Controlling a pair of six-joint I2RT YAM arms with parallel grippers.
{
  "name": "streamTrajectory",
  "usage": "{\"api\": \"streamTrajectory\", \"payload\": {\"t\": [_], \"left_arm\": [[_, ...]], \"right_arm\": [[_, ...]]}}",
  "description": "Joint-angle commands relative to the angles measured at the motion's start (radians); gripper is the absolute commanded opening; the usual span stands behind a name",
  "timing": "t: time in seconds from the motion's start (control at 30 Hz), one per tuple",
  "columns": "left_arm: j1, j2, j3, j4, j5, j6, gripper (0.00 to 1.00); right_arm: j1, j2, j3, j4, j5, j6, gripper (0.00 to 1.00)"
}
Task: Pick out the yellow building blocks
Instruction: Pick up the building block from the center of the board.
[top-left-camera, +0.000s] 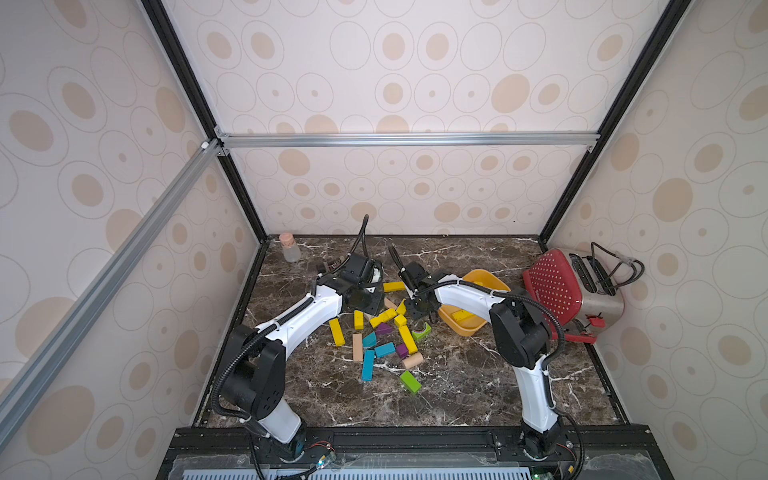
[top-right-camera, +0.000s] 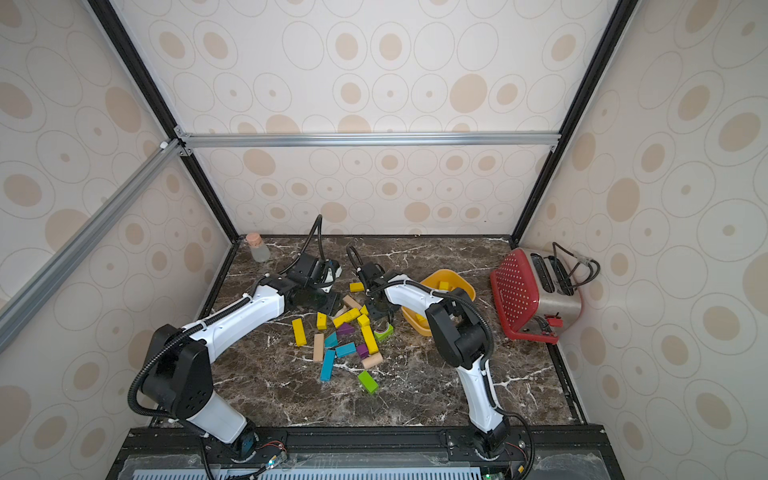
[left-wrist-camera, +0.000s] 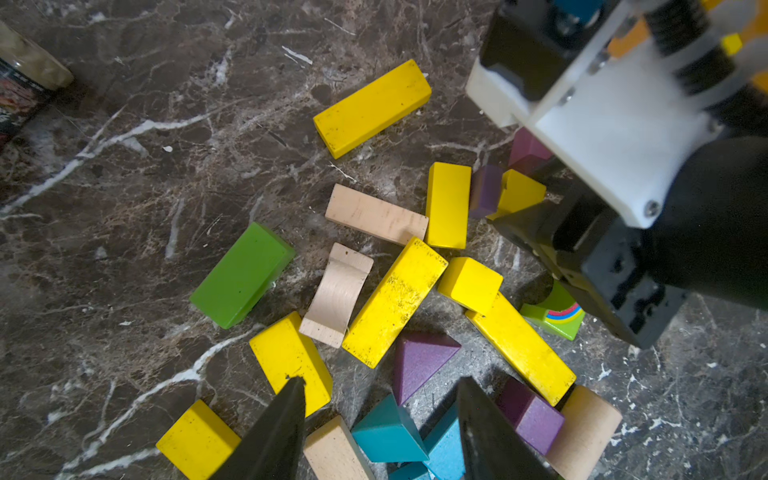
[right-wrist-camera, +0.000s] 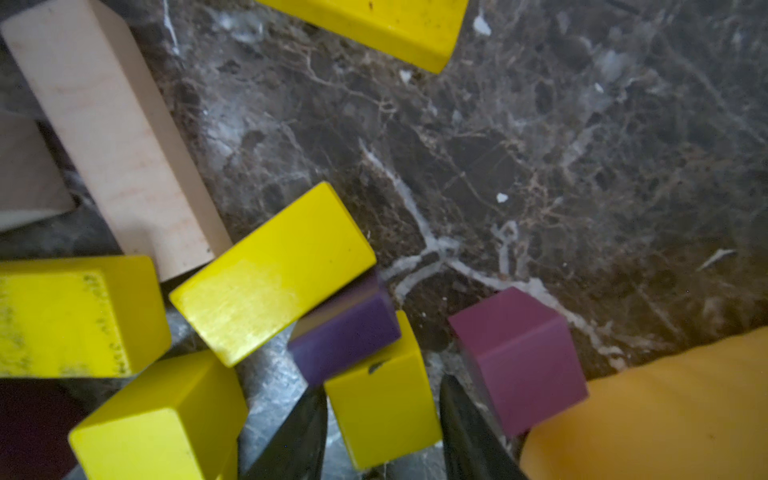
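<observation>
The yellow building blocks (top-left-camera: 336, 331) lie scattered through a mixed pile around the middle of the tabletop (top-left-camera: 457, 395). A couple sit in the orange bowl (top-left-camera: 467, 330) toward the right edge. They look like painted wood: light, rigid and slick, best pinched across two flat opposite faces.

The right gripper (right-wrist-camera: 382, 390) clamps a small yellow block (right-wrist-camera: 382, 415). A purple block (right-wrist-camera: 345, 336) touches it and a magenta cube (right-wrist-camera: 519, 353) sits just beside one finger, so either may drag along.

The left gripper (left-wrist-camera: 379, 386) hovers empty, jaws apart, over teal pieces (left-wrist-camera: 386, 432). The near edge offers open room.
</observation>
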Motion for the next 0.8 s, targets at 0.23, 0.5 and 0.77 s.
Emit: {"api": "streamTrajectory", "payload": {"t": [0.23, 0.5, 0.77], "left_arm": [[0.009, -0.026, 0.022, 0.0, 0.001, -0.007, 0.58], [0.01, -0.063, 0.009, 0.002, 0.005, -0.025, 0.58], [0.009, -0.131, -0.036, 0.02, 0.024, -0.08, 0.58]], "right_arm": [[-0.002, 0.02, 0.025, -0.025, -0.023, -0.018, 0.36], [-0.003, -0.033, -0.03, 0.005, -0.062, -0.011, 0.18], [0.0, -0.102, -0.075, 0.028, -0.102, 0.013, 0.17]]}}
